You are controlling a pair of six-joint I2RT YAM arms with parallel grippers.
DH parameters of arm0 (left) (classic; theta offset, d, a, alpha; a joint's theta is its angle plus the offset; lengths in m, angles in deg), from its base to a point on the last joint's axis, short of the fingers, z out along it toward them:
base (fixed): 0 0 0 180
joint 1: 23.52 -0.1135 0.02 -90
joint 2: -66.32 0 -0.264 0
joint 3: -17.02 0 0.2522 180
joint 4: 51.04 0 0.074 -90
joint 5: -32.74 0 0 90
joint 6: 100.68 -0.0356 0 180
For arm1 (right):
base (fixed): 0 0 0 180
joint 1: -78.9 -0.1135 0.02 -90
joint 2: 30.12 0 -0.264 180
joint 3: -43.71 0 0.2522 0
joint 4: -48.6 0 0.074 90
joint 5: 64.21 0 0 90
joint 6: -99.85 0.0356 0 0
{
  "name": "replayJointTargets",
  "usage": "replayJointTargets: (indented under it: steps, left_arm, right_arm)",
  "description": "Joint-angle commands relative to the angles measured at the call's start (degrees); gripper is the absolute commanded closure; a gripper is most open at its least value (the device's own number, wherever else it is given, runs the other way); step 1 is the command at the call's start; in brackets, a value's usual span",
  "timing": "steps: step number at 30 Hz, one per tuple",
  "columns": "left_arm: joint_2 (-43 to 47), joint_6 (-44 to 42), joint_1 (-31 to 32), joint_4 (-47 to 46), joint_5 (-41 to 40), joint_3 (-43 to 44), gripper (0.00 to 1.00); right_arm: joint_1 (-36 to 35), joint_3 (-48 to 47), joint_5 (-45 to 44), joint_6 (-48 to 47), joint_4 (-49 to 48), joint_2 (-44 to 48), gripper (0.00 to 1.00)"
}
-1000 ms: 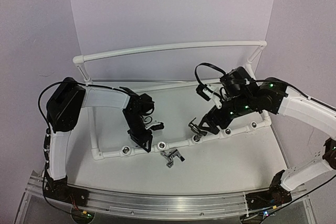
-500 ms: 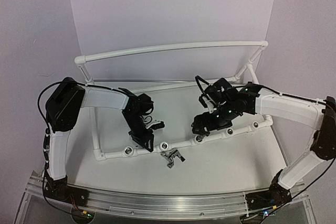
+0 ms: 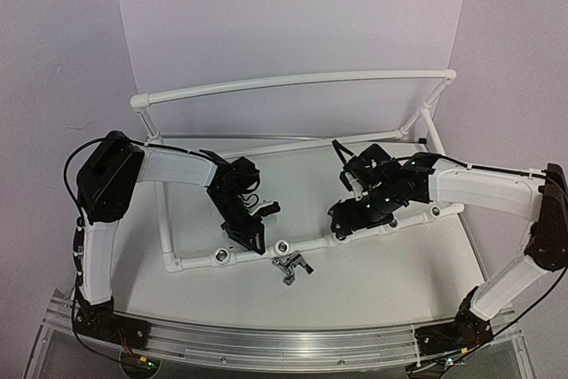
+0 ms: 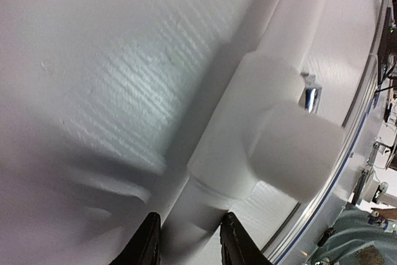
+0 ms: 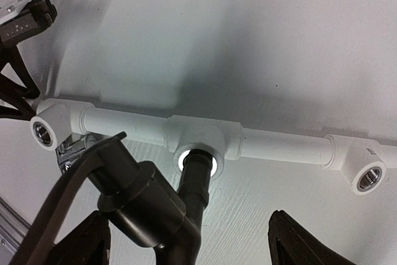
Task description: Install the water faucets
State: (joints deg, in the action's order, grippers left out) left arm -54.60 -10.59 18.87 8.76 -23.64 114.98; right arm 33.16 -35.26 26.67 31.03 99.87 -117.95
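One faucet (image 5: 162, 212) stood stem-first in the middle socket (image 5: 197, 161) of the pipe frame (image 5: 282, 148). The right end effector (image 5: 192, 243) was spread wide around it, released. The left end effector (image 4: 189, 246) clenched the pipe frame. The second faucet (image 3: 291, 266) lay loose on the bench (image 3: 382, 281), not yet installed.

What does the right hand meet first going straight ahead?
Likely the dark faucet, its stem in a socket of the white pipe frame, standing between the fingers of the open right hand; the frame lies just behind.
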Motion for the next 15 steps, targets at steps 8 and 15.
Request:
replayJointTargets:
  steps: [8,15]
  left_arm:
    - [-4.6,5.4,-0.7,-12.6,-10.4,-1.1,1.0]
    - [-5.0,5.2,-0.7,-12.2,-10.6,-0.4,1.0]
  right_arm:
    - [-0.1,-2.7,1.9,4.7,-1.9,-1.8,0.33]
    - [0.2,-2.1,1.7,7.0,-1.8,-1.3,0.51]
